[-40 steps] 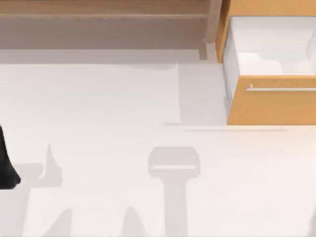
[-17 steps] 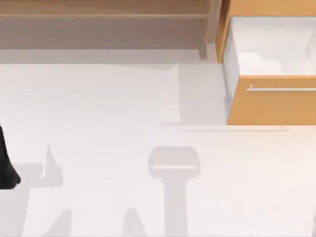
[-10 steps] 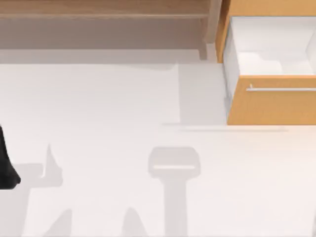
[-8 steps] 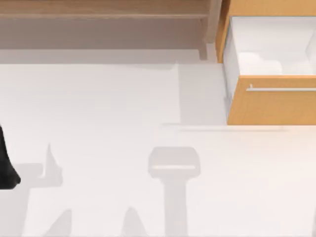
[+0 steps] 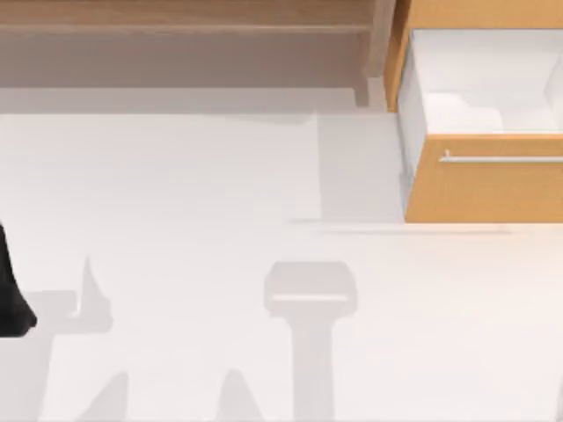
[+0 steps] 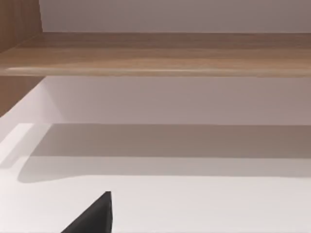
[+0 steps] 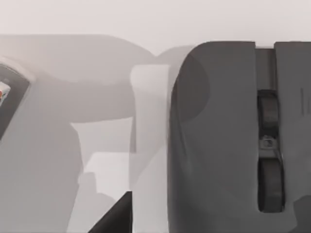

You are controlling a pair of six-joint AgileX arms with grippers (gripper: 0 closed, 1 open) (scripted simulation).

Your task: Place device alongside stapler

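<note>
Mouse (image 7: 218, 141), dark grey with a scroll wheel down the middle: this is the device. It sits close under the right wrist camera, on the white table (image 5: 176, 202). A grey object (image 7: 7, 97) with a red mark is cut off by the edge of that view, apart from the mouse with bare table between them. It may be the stapler, but too little shows to be sure.

Step in hand, as a judgement: the scene fits either the right arm poised over the mouse to take it, or the mouse just set down near the stapler. Either way, "alongside" wants the two bodies parallel and just beside each other without touching. A grip would go across the narrow flanks, clear of the wheel, and keep the mouse level.

Pose: the right gripper (image 7: 114, 216) hangs low over the mouse, wrist pointing down at the table. I cannot tell how wide it stands or whether it has hold of anything. The left arm (image 5: 9, 294) is parked at the table's left edge. The left gripper (image 6: 95, 218) faces the wooden shelf (image 6: 155, 53); its state is also unclear.

Also noted: an open drawer (image 5: 484, 185) at the far right.
</note>
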